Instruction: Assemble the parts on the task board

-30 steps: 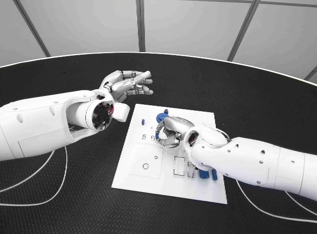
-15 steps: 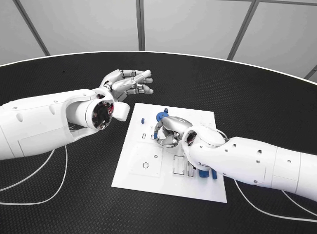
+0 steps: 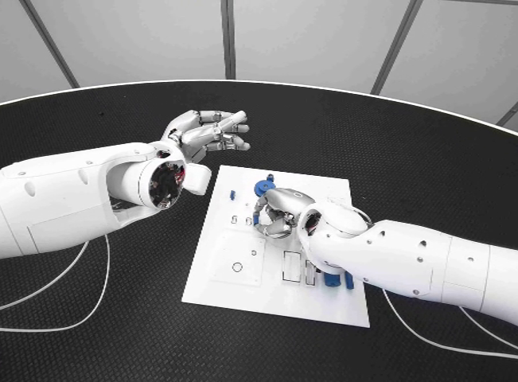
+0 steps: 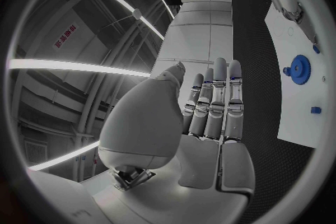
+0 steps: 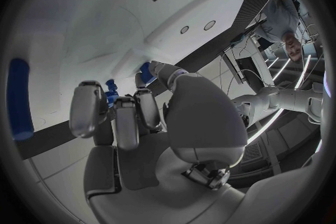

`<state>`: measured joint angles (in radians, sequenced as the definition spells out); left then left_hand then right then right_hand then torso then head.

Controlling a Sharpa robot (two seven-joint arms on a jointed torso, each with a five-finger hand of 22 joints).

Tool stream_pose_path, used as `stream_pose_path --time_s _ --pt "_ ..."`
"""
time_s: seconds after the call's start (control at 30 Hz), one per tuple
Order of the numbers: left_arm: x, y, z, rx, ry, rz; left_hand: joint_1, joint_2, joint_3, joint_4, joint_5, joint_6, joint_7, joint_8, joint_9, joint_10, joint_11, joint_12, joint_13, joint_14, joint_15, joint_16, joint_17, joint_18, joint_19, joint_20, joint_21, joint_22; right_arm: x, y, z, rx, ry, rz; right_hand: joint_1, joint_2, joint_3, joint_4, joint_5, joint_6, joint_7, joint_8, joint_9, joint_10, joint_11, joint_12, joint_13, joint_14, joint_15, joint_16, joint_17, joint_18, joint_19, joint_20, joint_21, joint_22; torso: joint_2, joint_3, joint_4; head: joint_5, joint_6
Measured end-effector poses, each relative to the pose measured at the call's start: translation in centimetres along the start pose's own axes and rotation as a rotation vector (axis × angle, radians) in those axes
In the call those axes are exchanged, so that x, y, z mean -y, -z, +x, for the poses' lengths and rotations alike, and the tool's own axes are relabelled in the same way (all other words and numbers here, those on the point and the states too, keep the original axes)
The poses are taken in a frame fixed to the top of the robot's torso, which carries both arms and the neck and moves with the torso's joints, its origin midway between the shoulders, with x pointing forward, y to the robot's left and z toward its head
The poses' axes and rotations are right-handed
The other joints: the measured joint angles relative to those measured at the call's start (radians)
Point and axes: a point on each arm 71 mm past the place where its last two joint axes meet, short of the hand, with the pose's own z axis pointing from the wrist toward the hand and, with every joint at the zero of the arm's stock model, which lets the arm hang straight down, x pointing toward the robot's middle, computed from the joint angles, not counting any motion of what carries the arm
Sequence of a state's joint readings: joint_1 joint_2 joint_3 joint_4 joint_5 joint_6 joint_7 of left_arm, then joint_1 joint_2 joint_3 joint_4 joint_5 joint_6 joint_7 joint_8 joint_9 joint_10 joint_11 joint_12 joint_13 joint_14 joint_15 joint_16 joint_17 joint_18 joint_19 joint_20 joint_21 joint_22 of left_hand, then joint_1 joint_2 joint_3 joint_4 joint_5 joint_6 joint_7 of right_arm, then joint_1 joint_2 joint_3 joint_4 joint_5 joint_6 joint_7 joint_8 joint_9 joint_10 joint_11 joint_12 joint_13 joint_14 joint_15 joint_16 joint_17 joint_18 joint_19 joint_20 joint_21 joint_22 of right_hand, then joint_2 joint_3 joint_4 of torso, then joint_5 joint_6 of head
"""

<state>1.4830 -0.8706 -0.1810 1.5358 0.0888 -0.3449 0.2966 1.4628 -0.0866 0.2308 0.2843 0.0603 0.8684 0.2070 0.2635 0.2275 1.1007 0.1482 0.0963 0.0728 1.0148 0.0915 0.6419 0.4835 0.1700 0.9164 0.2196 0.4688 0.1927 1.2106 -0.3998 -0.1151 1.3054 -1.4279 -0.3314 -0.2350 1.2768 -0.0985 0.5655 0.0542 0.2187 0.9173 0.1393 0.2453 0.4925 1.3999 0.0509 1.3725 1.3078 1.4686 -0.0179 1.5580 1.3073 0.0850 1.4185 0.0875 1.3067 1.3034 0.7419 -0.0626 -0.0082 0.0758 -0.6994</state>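
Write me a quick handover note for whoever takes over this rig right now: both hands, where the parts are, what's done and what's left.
Left robot hand: raised over the black table beyond the board's far left corner, fingers apart, holding nothing.
Right robot hand: fingers curled down on the middle of the white rectangular task board, working at a small blue part by its fingertips; whether it actually grips it is unclear.
Parts: the round blue toothed gear sits near the board's far edge; blue pieces lie near the board's right edge beside the right forearm.
Done: cannot tell.
Left: seating the remaining blue parts.
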Motion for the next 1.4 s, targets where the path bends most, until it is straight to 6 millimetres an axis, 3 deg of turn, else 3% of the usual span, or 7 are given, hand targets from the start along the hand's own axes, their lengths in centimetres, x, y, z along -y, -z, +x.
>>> stream_pose_path --time_s 1.4 --pt "-0.03 -0.06 0.01 -0.002 0.000 -0.003 0.000 0.000 0.000 0.000 0.000 0.000 0.000 0.000 0.000 0.000 0.000 0.000 0.000 0.000 0.000 0.000 0.001 0.000 0.000 0.000 0.000 0.000 -0.18 -0.02 0.10 -0.003 0.039 0.002 -0.003 0.006 -0.001 0.001 0.001 0.001 0.003 -0.001 0.003 -0.003 0.003 0.000 0.000 0.000 0.000 0.000 0.000 0.000 0.000 0.000 -0.004 -0.001 -0.002 0.0000 0.0001 -0.007 -0.010"
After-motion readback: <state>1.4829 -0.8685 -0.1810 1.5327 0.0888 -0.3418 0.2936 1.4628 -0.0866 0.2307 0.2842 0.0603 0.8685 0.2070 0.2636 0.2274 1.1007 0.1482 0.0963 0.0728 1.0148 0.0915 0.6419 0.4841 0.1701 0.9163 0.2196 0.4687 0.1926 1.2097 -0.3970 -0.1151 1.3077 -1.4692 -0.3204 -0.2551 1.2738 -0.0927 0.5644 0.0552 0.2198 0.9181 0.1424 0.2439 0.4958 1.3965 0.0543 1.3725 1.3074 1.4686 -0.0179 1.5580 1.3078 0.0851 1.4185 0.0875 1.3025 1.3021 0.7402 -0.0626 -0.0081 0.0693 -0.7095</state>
